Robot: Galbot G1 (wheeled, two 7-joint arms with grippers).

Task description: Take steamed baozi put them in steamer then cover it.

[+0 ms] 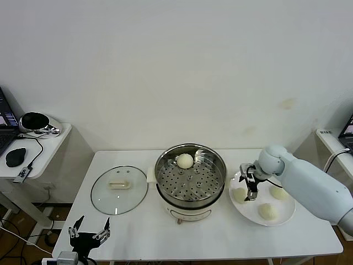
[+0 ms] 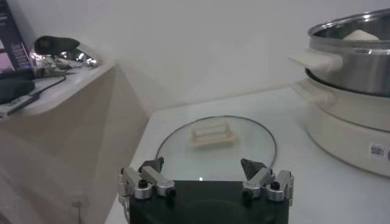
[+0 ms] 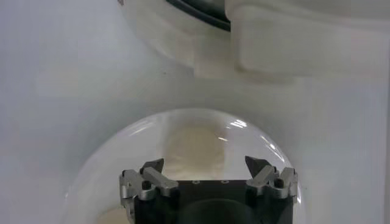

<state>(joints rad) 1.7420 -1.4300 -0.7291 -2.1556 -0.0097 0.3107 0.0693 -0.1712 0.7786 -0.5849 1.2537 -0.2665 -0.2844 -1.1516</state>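
Note:
The steel steamer (image 1: 190, 179) stands mid-table with one baozi (image 1: 185, 160) on its perforated tray. Three more baozi lie on a white plate (image 1: 248, 210) to its right: one nearest the pot (image 1: 239, 195), one far right (image 1: 278, 192), one at the front (image 1: 267, 211). My right gripper (image 1: 251, 185) hangs open just over the baozi nearest the pot; in the right wrist view that baozi (image 3: 195, 146) lies between and beyond the spread jaws of the gripper (image 3: 205, 163), untouched. The glass cover (image 1: 119, 189) lies flat left of the steamer. My left gripper (image 1: 88, 229) waits open and empty at the front left edge.
In the left wrist view, the cover (image 2: 213, 146) lies just beyond the left gripper (image 2: 204, 167), with the steamer (image 2: 353, 55) farther off. A side table (image 1: 33, 149) with a mouse and cables stands to the left. The steamer's white base (image 3: 274, 36) lies close beyond the plate (image 3: 103, 170).

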